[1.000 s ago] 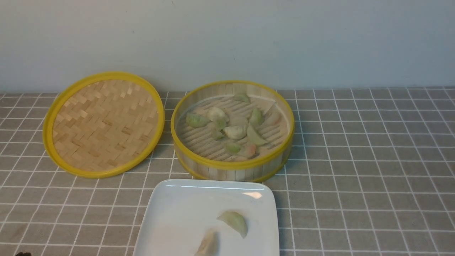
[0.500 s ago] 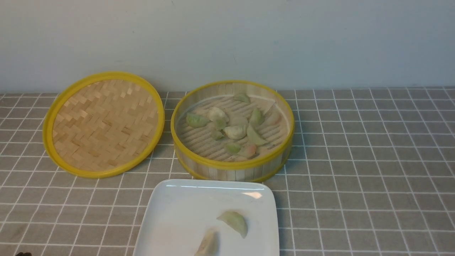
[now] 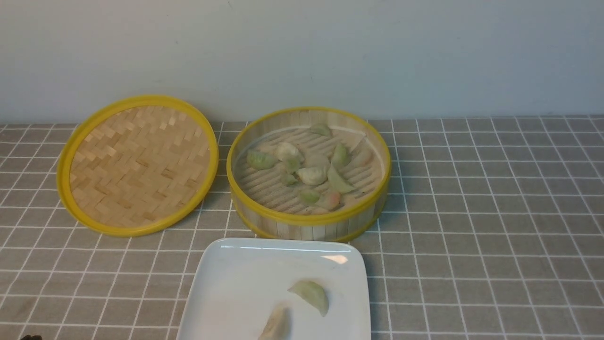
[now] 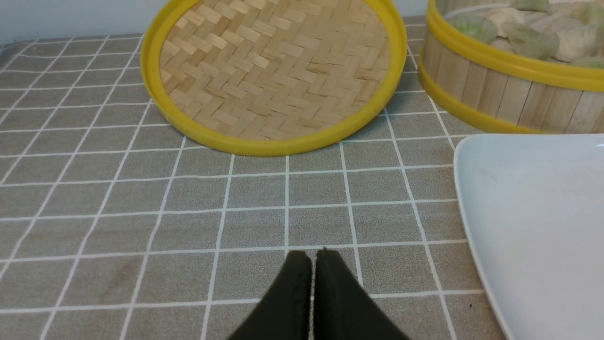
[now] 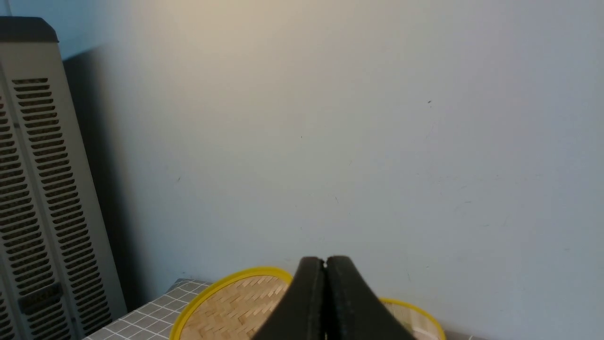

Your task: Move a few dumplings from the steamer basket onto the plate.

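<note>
The steamer basket (image 3: 309,225) stands at the middle back of the table with several green, whitish and pinkish dumplings (image 3: 312,175) on its slatted floor. In front of it lies the white plate (image 3: 236,288), carrying a green dumpling (image 3: 311,295) and a beige one (image 3: 276,325). My left gripper (image 4: 310,255) is shut and empty, low over the cloth, beside the plate (image 4: 533,212) and short of the basket (image 4: 495,92). My right gripper (image 5: 324,260) is shut and empty, raised and aimed at the wall, with the basket's rim (image 5: 415,309) behind its fingers. Neither gripper shows in the front view.
The woven yellow-rimmed lid (image 3: 137,165) leans at the back left next to the basket; it also appears as the lid (image 4: 273,75) ahead of my left gripper. A grey checked cloth (image 3: 495,212) covers the table. A pale wall runs behind. A grey slotted panel (image 5: 33,189) stands off the table's far left.
</note>
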### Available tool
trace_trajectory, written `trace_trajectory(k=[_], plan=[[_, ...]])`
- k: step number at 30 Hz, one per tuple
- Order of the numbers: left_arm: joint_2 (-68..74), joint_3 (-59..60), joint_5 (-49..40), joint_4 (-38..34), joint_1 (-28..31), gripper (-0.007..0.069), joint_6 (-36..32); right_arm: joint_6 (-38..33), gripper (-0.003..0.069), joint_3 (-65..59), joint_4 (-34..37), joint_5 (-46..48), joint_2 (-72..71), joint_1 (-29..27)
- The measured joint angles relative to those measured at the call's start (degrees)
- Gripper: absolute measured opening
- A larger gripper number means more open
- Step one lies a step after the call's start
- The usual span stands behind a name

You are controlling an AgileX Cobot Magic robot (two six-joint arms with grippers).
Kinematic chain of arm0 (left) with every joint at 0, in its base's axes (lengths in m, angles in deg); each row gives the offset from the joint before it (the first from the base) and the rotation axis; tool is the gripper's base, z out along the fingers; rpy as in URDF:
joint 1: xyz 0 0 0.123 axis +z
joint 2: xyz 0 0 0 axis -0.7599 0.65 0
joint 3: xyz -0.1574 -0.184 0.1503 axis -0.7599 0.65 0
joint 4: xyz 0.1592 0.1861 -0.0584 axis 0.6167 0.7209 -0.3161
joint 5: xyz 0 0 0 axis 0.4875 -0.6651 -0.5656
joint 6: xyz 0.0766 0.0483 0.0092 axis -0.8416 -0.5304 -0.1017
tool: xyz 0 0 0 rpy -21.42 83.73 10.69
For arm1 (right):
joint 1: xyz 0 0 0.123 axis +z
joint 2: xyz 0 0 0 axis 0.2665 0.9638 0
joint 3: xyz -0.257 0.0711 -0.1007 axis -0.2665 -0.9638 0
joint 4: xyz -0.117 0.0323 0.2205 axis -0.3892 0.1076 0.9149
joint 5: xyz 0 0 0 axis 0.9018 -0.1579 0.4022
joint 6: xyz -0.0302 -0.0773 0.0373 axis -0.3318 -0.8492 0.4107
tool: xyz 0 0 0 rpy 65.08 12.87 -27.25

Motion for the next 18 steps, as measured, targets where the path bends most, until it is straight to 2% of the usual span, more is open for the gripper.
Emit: trace_trajectory(k=[6, 9, 10, 14, 18], plan=[[0.0, 0.0, 0.0, 0.0, 0.0, -0.0005, 0.0, -1.9, -0.0015, 0.0, 2.1, -0.2, 0.0, 0.0], [0.0, 0.0, 0.0, 0.0, 0.0, -0.0005, 0.0, -6.2, -0.0015, -0.2, 6.4, -0.8, 0.0, 0.0], [0.0, 0.0, 0.0, 0.0, 0.0, -0.0005, 0.0, -10.4, -0.0015, -0.7, 9.7, -2.0, 0.0, 0.1], [0.0, 0.0, 0.0, 0.0, 0.0, -0.0005, 0.0, -16.5, -0.0015, -2.0, 14.1, -4.4, 0.0, 0.1], [0.0, 0.0, 0.0, 0.0, 0.0, -0.0005, 0.0, -18.7, -0.0015, -5.0, 15.2, -7.0, 0.0, 0.1]])
